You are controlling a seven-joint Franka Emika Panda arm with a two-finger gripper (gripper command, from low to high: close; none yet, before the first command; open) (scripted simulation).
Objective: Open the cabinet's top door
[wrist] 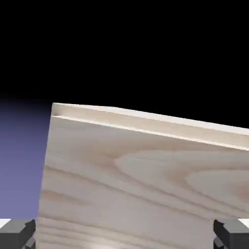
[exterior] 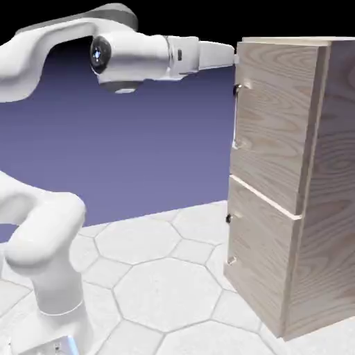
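Observation:
The cabinet [exterior: 333, 194] is a tall light wood-grain box at the exterior view's right. Its top door [exterior: 274, 118] is flush with the front and looks shut. A slim vertical metal handle [exterior: 236, 116] runs along the door's left edge. My gripper [exterior: 234, 57] reaches level from the left and sits right at the door's upper left corner, above the handle. In the hand view the door's wood [wrist: 146, 185] fills the lower half, and the handle is out of sight. The gripper [wrist: 124, 238] stands open, its grey fingertips [wrist: 17, 234] far apart at the bottom corners with nothing held.
Below the top door is a shorter lower panel [exterior: 260, 260] with two small dark knobs [exterior: 228, 218]. The white hexagon-tiled floor [exterior: 159, 277] spreads before the cabinet. My arm's base and elbow [exterior: 48, 263] fill the lower left.

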